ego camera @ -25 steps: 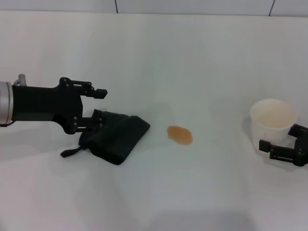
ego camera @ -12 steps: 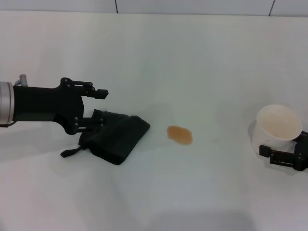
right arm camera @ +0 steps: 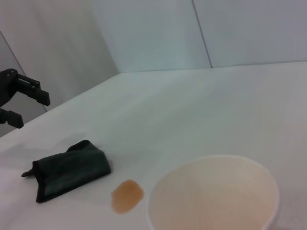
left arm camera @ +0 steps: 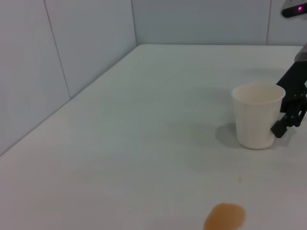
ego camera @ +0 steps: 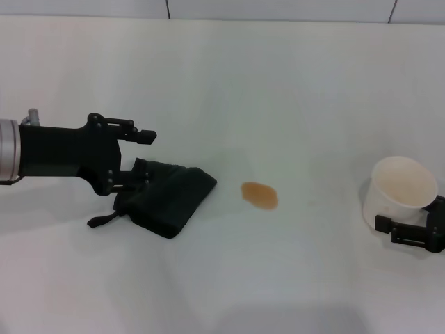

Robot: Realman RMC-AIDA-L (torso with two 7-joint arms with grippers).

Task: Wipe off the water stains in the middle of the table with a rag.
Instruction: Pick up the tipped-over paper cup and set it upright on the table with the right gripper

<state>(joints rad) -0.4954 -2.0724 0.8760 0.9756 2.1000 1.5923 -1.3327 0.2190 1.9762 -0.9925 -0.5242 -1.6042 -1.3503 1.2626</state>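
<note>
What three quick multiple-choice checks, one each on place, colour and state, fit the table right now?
1. Where is the rag?
A. On the robot's left of the water stains
B. Over the stain
C. In the cup

2. What colour is the stain?
A. Blue
B. Orange-brown
C. Clear

3. How is the left gripper?
A. Shut on the cup
B. Open at the rag's edge
C. Out of view

Answers: 1 A, bare table shows between rag and stain. 2 B, head and wrist views agree. 3 B, its fingers stand apart at the rag; the right gripper is at the white cup.
</note>
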